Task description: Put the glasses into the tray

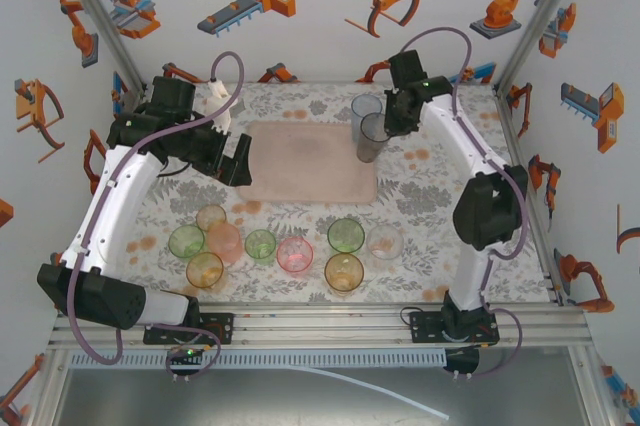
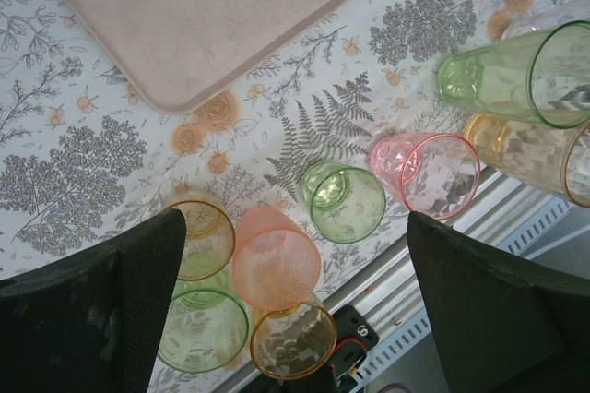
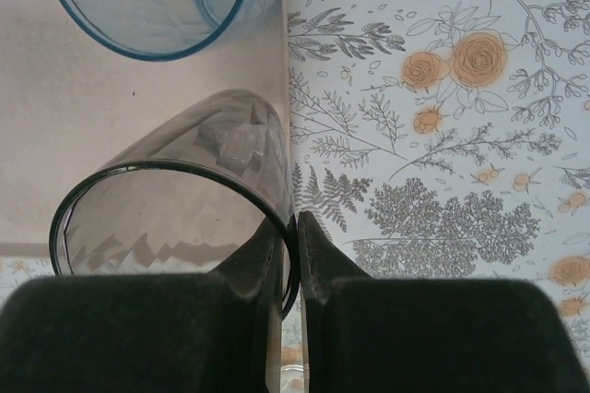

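tray (image 1: 300, 161): pale pink, flat, low-rimmed, with rounded corners; lies mid-table on the floral tabletop (image 1: 440, 196), between the two grippers.
pale blue glass (image 1: 364, 108): upright, mouth up, on the tray near its far right corner.
smoky grey glass (image 1: 372, 138): mouth up, at the tray's right edge, just in front of the pale blue glass; the right wrist view places its base over the tray surface. Whether it rests there or is raised cannot be told.
right gripper (image 3: 293, 236): fingers drawn almost together, pinching the wall of the smoky grey glass at its rim, one finger inside and one outside.
left gripper (image 1: 232, 158): held at the tray's left edge; fingers (image 2: 101, 319) spread wide with nothing between them.
left cluster: four upright glasses packed close on the tabletop, between the tray's near left corner and the left arm's base: left green glass (image 1: 186, 241), pale amber glass (image 1: 211, 217), salmon glass (image 1: 224, 241), orange glass (image 1: 205, 269).
middle pair: middle green glass (image 1: 260, 244) and pink glass (image 1: 294, 253), side by side, in front of the tray's near edge.
right group: right green glass (image 1: 346, 235), with the amber glass (image 1: 343, 271) just nearer the bases and the clear glass (image 1: 385, 241) just to its right.
tally: two glasses at the tray, nine on the tabletop outside it.
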Motion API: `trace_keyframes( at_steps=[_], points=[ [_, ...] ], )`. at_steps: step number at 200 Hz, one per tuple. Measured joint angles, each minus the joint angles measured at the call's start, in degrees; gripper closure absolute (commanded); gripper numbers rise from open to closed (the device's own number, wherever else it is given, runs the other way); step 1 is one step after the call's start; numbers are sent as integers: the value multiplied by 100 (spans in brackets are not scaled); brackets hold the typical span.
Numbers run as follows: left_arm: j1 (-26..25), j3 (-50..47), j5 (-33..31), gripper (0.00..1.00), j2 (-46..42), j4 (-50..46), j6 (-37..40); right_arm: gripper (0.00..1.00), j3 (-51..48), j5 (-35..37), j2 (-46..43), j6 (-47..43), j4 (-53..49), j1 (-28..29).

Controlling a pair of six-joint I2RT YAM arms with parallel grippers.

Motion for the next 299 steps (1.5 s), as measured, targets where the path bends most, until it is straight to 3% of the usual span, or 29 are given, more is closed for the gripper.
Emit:
trace_keyframes(
  at_steps=[172,299],
  points=[
    [48,-31,271,3,0,44,-7,98,356,28,765,-17,-46,114],
    [48,-50,293,3,0,90,-24,92,411,90,793,-39,-153,149]
  ],
)
